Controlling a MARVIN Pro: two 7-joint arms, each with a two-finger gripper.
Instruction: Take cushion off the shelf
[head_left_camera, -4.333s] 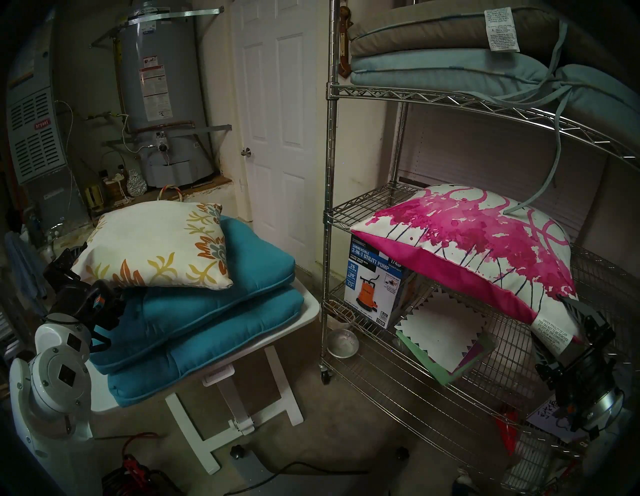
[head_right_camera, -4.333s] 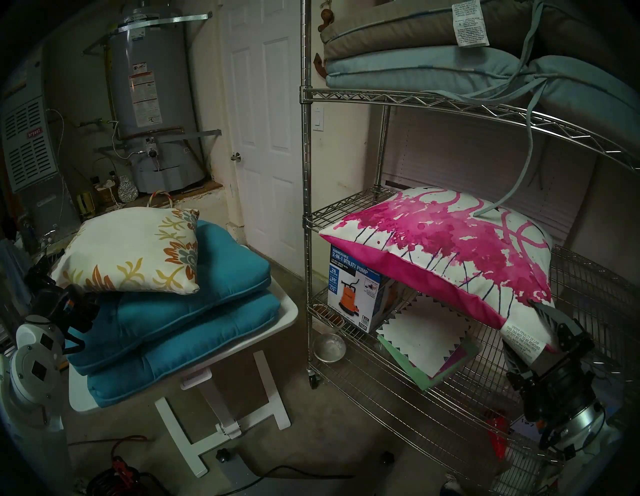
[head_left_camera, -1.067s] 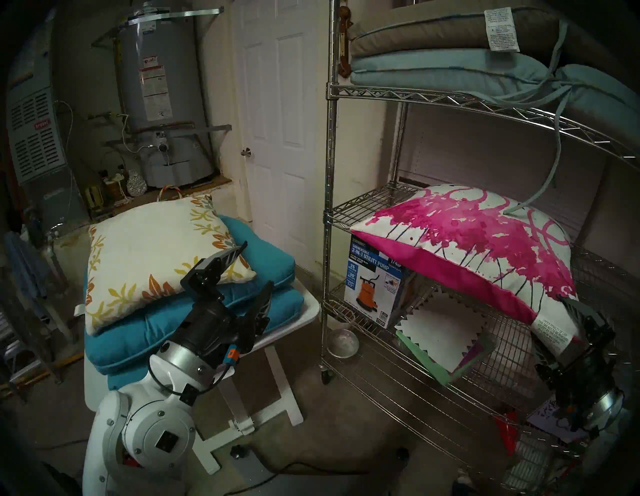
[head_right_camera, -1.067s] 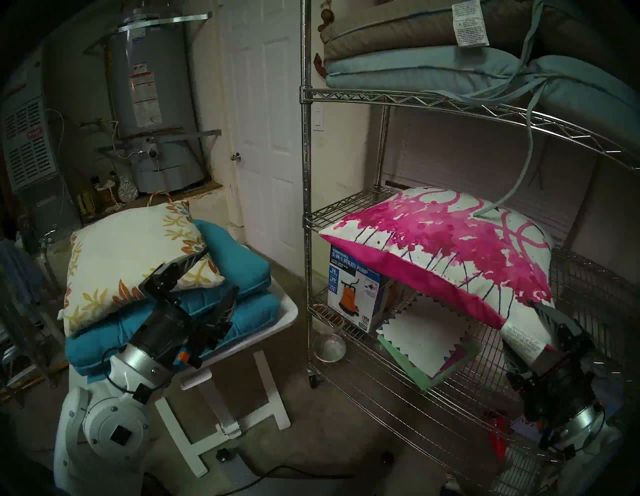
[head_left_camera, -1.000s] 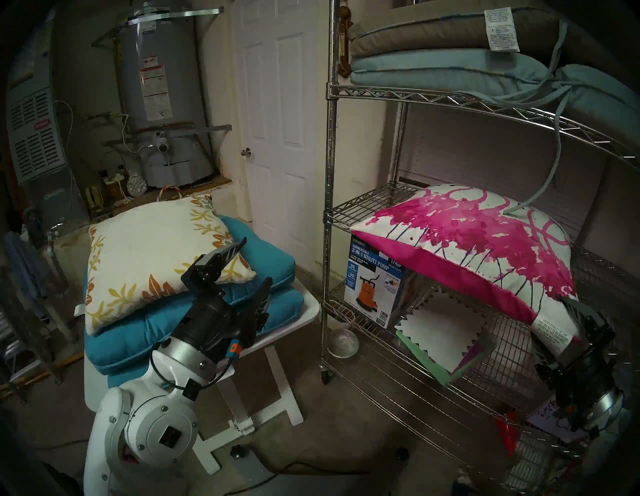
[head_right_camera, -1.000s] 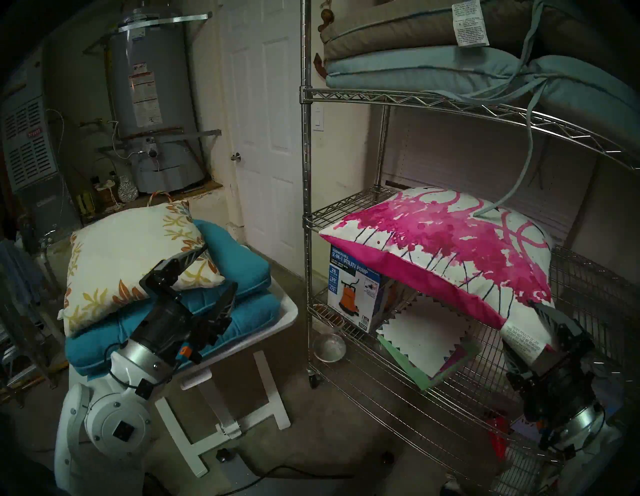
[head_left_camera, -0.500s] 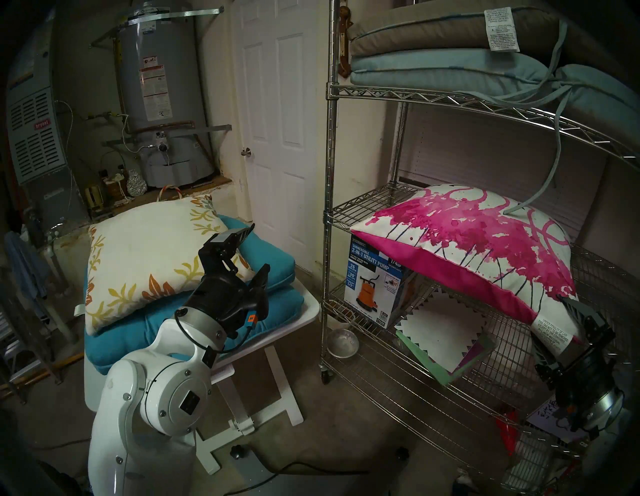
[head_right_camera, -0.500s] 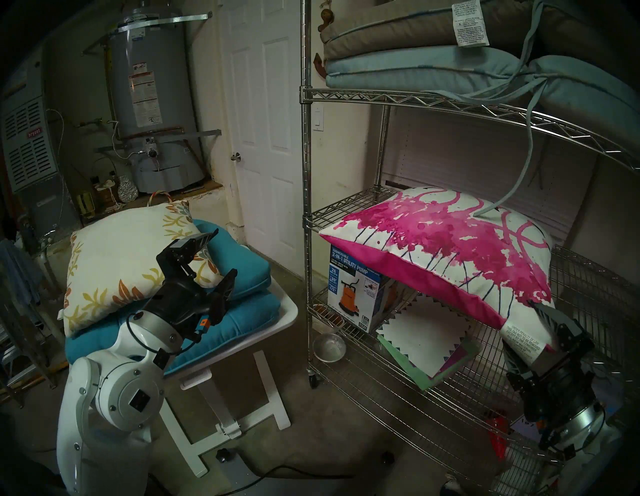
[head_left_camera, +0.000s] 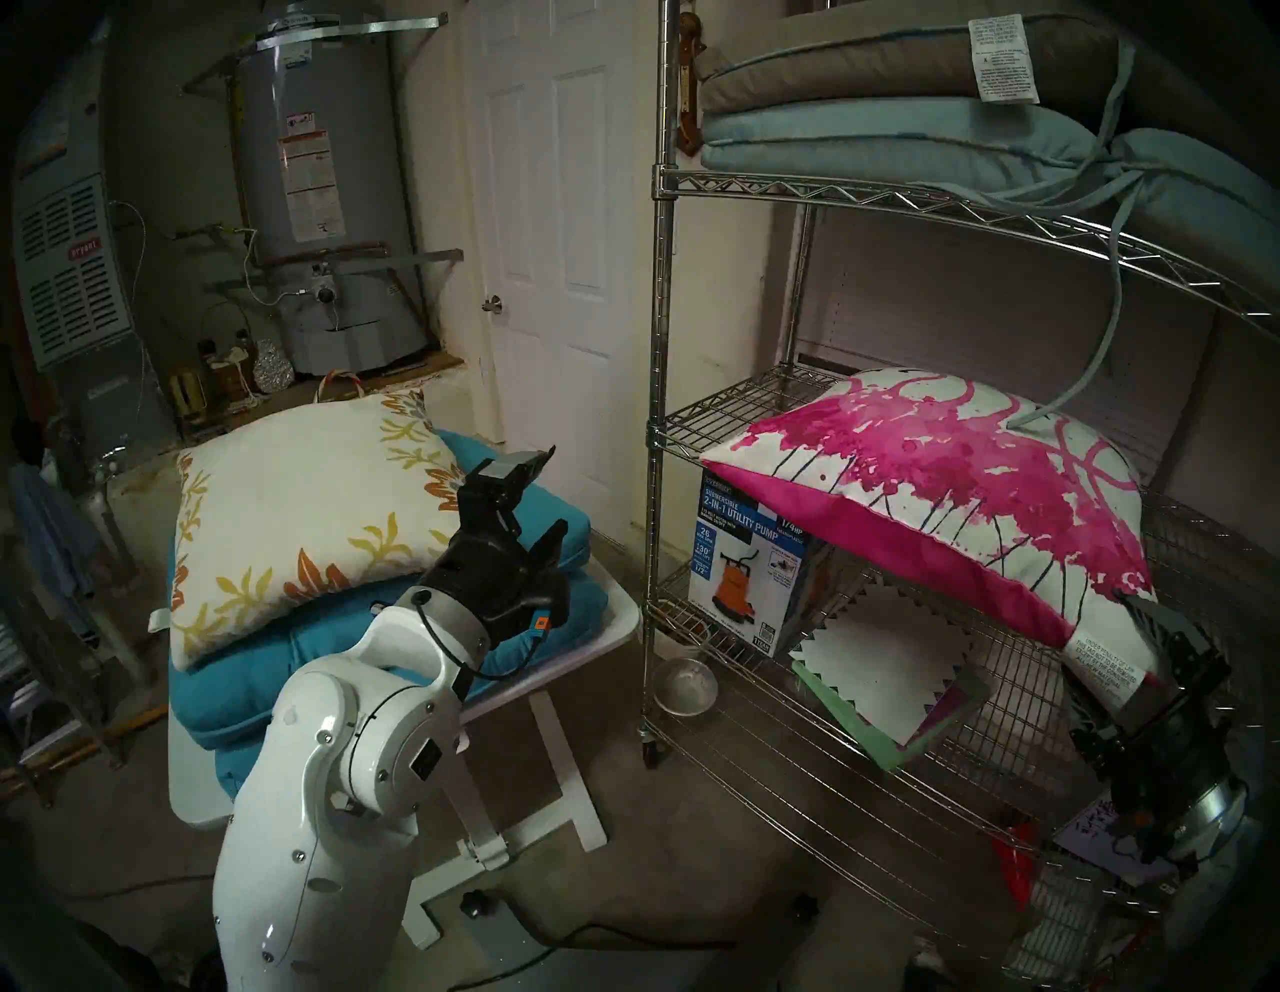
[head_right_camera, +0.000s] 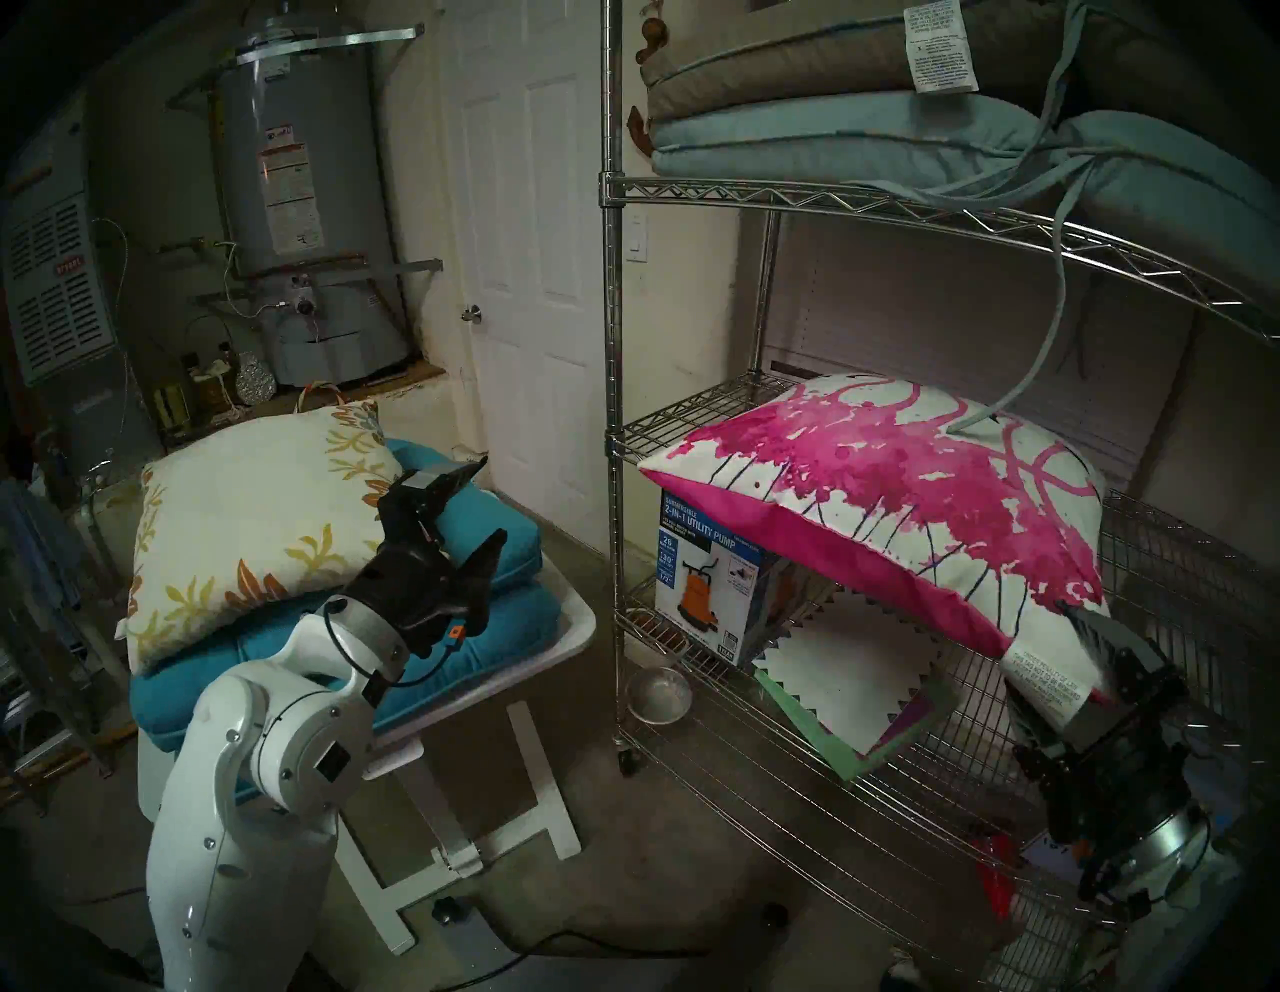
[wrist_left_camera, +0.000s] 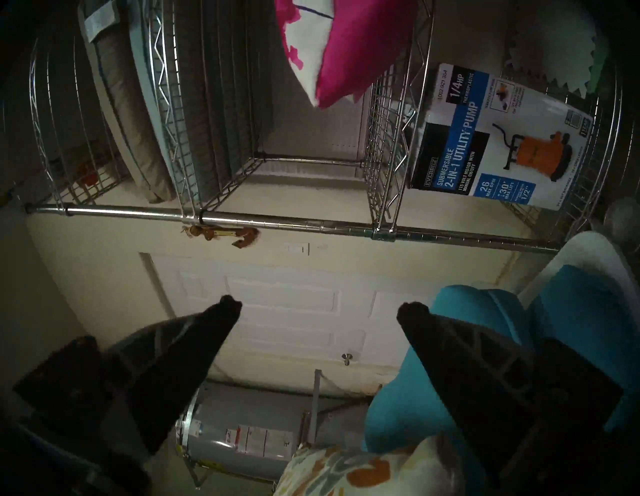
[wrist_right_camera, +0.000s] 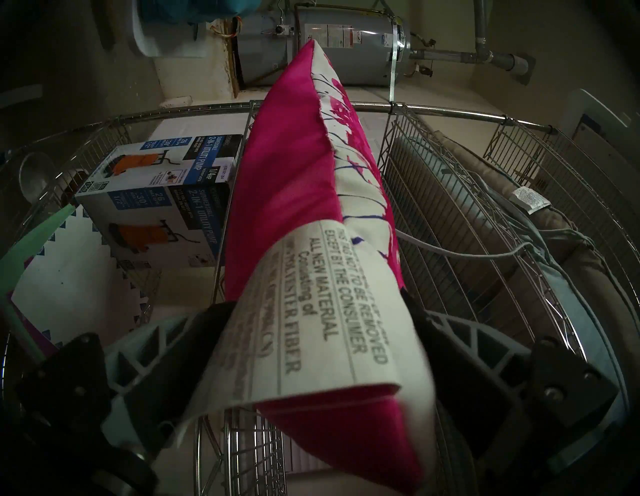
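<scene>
The pink splatter cushion (head_left_camera: 956, 499) lies on the shelf (head_left_camera: 734, 409), long axis left-right, its near-right corner between the spread right claw (wrist_right_camera: 311, 350); the spread, empty left claw (head_left_camera: 547, 495) is just left of centre.

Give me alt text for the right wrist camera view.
The right gripper straddles the near corner and care tag of a pink-and-white cushion on the wire shelf, its fingers open on either side. A utility pump box sits left.
</scene>
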